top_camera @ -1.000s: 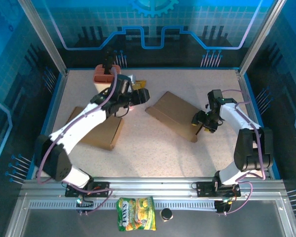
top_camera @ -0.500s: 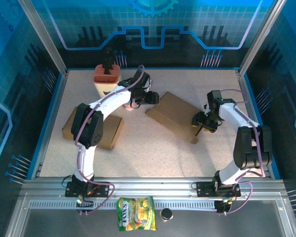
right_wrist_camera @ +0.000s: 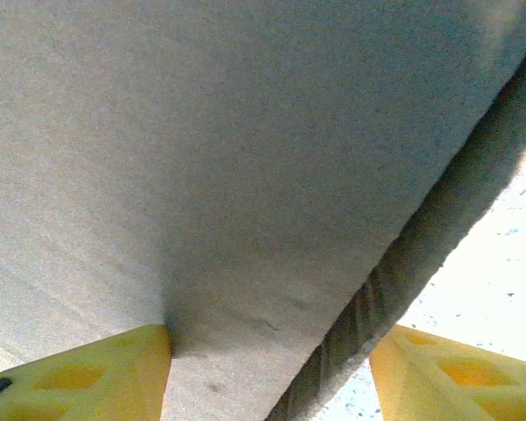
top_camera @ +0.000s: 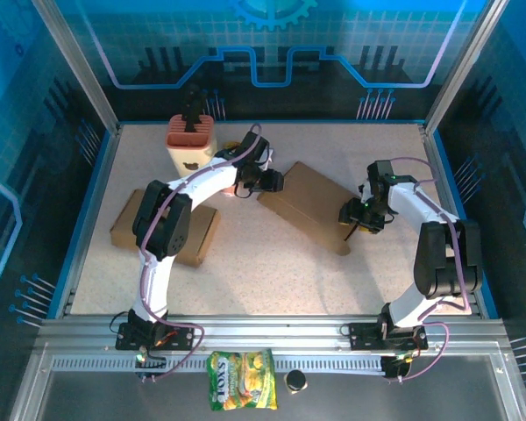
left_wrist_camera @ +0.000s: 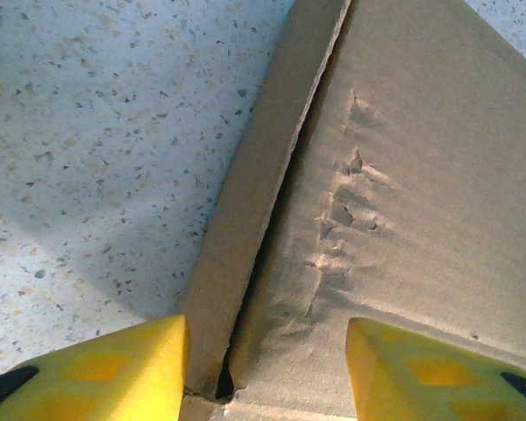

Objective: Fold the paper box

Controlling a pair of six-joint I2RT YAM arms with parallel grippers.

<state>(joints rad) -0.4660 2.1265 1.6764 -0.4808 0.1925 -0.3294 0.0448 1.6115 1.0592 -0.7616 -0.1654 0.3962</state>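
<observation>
The paper box (top_camera: 309, 204) lies flattened on the speckled table, a brown cardboard slab running from upper left to lower right. My left gripper (top_camera: 273, 181) is at its upper-left end. In the left wrist view the box (left_wrist_camera: 421, 175) shows a creased panel and a narrow side flap, and the left gripper (left_wrist_camera: 267, 351) stands open astride that flap's edge. My right gripper (top_camera: 351, 213) is at the box's right end. In the right wrist view the box (right_wrist_camera: 245, 158) passes between the yellow fingers of the right gripper (right_wrist_camera: 270, 360), which is open around the thick edge.
A second flat cardboard piece (top_camera: 162, 230) lies at the left under the left arm. An orange-topped cream container (top_camera: 190, 140) stands at the back left. A snack bag (top_camera: 242, 392) and a small dark cap (top_camera: 295, 380) rest just in front of the front rail.
My left gripper has swung right from beside the container to the box's left end, and its jaws have narrowed. My right gripper stayed at the box's right end.
</observation>
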